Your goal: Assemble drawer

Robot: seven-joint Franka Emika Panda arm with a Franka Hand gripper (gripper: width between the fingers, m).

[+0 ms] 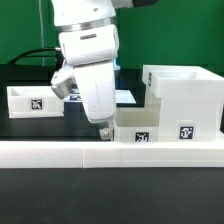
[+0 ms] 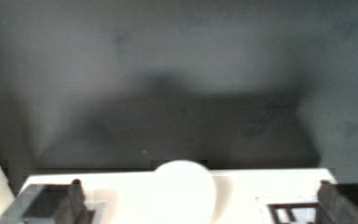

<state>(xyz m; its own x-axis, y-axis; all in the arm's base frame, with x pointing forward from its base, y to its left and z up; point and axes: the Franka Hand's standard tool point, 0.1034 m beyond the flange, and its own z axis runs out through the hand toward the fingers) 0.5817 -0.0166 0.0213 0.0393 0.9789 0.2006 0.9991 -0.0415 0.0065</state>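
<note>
The drawer's large white housing stands at the exterior view's right, with a tag on its front. One small tray lies at the left. A second tray lies to the left of the housing, against the rail. My gripper points down at this tray's left end. In the wrist view the gripper is open, with its dark fingers wide apart on either side of the tray's white wall, which has a rounded white bump. Nothing is held.
A long low white rail runs along the front of the black table. The marker board lies flat behind the arm. A green backdrop stands behind the table.
</note>
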